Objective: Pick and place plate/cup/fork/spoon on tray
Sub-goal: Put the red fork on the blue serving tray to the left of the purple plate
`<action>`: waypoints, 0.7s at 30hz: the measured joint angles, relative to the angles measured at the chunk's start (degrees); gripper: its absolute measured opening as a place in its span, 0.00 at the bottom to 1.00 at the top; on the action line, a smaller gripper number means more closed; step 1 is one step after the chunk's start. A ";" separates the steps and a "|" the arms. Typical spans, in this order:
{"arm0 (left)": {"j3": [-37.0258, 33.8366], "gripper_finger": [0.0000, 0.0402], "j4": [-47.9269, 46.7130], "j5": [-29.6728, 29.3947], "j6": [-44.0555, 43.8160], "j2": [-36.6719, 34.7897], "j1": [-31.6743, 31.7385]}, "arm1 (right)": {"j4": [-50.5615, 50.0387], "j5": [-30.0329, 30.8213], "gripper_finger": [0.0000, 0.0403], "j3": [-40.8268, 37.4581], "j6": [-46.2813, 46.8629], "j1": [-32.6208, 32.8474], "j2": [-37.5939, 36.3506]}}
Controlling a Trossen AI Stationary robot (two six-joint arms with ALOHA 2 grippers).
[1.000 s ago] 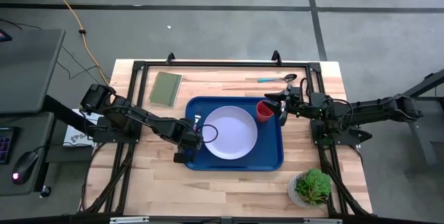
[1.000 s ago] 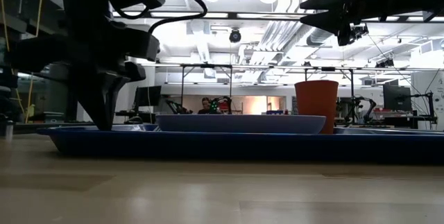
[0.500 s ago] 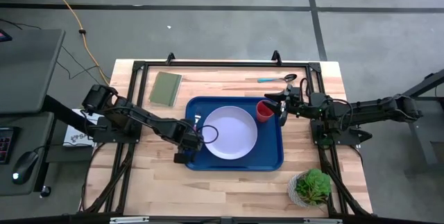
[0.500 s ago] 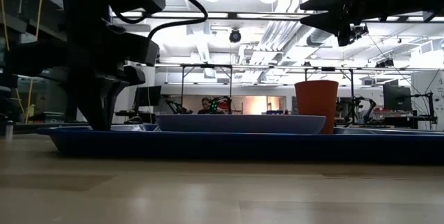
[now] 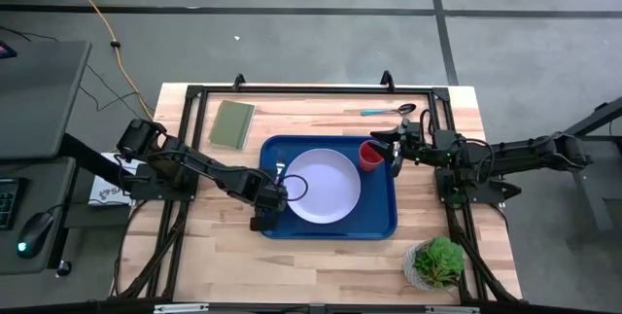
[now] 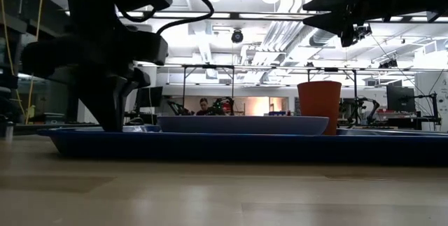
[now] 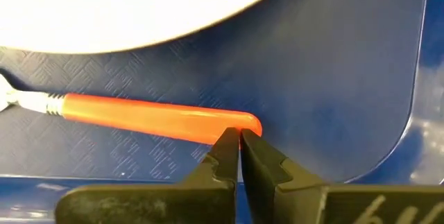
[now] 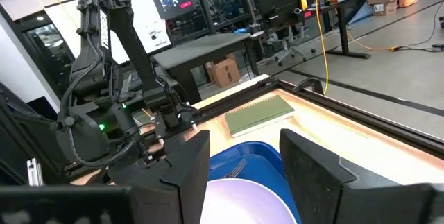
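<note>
The blue tray (image 5: 384, 219) lies mid-table with the pale plate (image 5: 321, 186) on it and the red cup (image 5: 370, 156) upright at its far right corner. The orange-handled fork (image 7: 149, 116) lies flat on the tray's left part, beside the plate. My left gripper (image 7: 239, 148) is shut and low over the tray's left edge (image 5: 269, 200), with its tips at the fork handle's free end. My right gripper (image 8: 239, 161) is open and empty, raised just right of the cup (image 5: 396, 148). The teal-handled spoon (image 5: 389, 111) lies on the table at the far right. My left gripper's shut fingertips (image 7: 229, 148) stand at the free end of the fork's handle (image 7: 250, 123), coming down at a slant. I cannot tell whether they touch it. The fork lies flat on the tray.
An olive-green pad (image 5: 232, 122) lies on the table at the far left of the tray. A potted green plant (image 5: 436, 261) stands at the near right corner. Black frame rails run along the table's left, right and far edges.
My left gripper has shifted a little toward the table's right edge, staying low over the tray's left part.
</note>
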 joint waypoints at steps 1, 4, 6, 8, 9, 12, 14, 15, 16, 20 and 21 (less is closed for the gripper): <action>-0.01 0.00 0.03 -0.01 -1.02 0.02 0.00 | 0.00 0.00 0.42 0.00 0.00 0.00 0.00; -0.02 0.00 0.02 -0.22 -5.35 0.02 -0.01 | -0.02 0.00 0.42 0.00 0.02 0.00 0.00; -0.04 0.00 0.14 -0.62 -8.42 0.03 -0.03 | -0.04 0.00 0.42 0.00 0.09 0.00 0.00; -0.04 0.00 0.39 -1.13 -11.33 0.04 -0.04 | -0.04 0.00 0.42 0.00 0.04 0.00 0.00; -0.07 0.00 0.65 -1.23 -12.77 0.07 -0.04 | -0.04 0.00 0.42 0.00 0.04 0.00 0.00; -0.09 0.00 1.83 -1.36 -15.18 0.13 -0.16 | -0.04 0.00 0.42 0.00 0.09 0.00 0.00; -0.11 0.00 2.62 -1.42 -16.26 0.16 -0.20 | -0.04 0.00 0.42 0.00 0.07 0.00 0.00; -0.11 0.00 3.00 -1.39 -16.59 0.17 -0.21 | -0.04 0.00 0.42 0.00 0.08 0.00 0.00; -0.11 0.00 3.09 -1.39 -17.07 0.17 -0.22 | -0.04 0.00 0.42 0.00 0.10 0.00 0.00; -0.04 0.00 3.00 -1.42 -18.79 0.09 -0.20 | -0.04 0.00 0.42 0.00 0.07 -0.01 0.00; -0.04 0.00 2.96 -1.41 -18.91 -0.06 -0.20 | -0.04 0.00 0.42 0.00 0.11 0.00 0.00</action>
